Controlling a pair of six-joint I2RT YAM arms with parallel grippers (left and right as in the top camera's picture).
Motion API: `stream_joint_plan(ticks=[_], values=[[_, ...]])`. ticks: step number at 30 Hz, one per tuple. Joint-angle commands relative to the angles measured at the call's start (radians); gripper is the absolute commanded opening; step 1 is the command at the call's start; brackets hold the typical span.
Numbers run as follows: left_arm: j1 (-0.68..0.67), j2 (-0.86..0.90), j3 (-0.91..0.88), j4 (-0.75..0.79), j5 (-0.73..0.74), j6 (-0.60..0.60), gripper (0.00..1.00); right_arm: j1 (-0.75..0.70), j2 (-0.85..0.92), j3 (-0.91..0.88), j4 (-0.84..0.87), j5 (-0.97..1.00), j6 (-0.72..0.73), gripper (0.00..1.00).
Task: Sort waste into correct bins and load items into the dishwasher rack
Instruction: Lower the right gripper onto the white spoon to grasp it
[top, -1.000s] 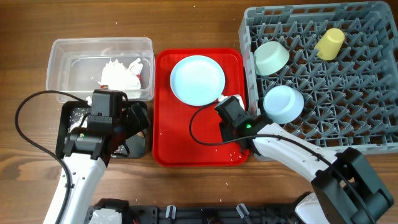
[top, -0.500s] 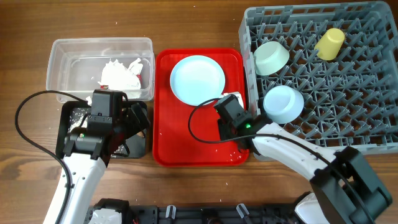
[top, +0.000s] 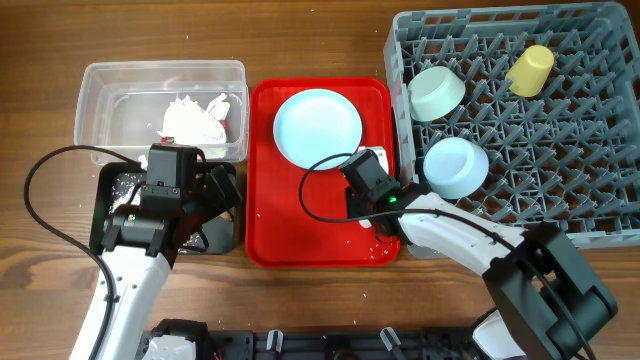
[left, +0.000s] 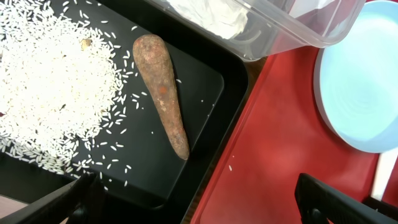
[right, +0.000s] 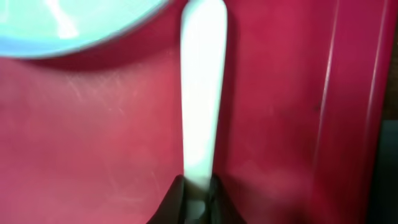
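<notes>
**White plastic spoon held over the tray; two tubs, two bowls, one plate, one cup**

Two arms reach in from the near edge of the wooden surface. The right gripper has its jaws pinched narrow on the near end of the single spoon, over the one flat red tray. The spoon's far tip lies just beside the plate rim. That wrist view is blurred, the spoon's bowl end is not to be made out, and I cannot tell whether the spoon rests on the tray or is lifted.

The left gripper hangs with its jaws spread wide and empty above the inner edge of the shallow black rectangular tub. This tub holds one brown sausage-like food piece and a heap of whitish rice-like crumbs. From overhead, the left arm covers most of this tub.

Farther on, one light blue round plate sits on the tray; both wrist views cut it off. Behind the black tub, the deep clear plastic tub holds crumpled white tissue. Of the red-and-white snack wrapper, only a red sliver shows beside the tissue.

On the right stands one large grey plastic lattice rack, cut off at the picture's edge. It holds three items: the small light blue bowl nearest, the pale green bowl tilted beyond it, and the small yellow cup on its side farthest back.
</notes>
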Motion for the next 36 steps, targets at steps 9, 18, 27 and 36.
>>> stream_joint_plan(ticks=[9, 18, 27, 36], values=[[0.006, 0.002, 0.000, 0.003, 0.006, 0.004, 1.00, -0.002, -0.037, -0.009, -0.073, -0.066, 0.033, 0.04], [0.006, 0.002, 0.000, 0.003, 0.005, 0.004, 1.00, -0.001, -0.052, -0.010, -0.100, -0.092, 0.033, 0.23], [0.006, 0.002, 0.000, 0.003, 0.005, 0.004, 1.00, -0.001, -0.051, -0.014, -0.087, -0.092, 0.034, 0.36], [0.006, 0.002, 0.000, 0.003, 0.005, 0.004, 1.00, -0.001, -0.020, -0.014, -0.075, -0.100, 0.042, 0.20]])
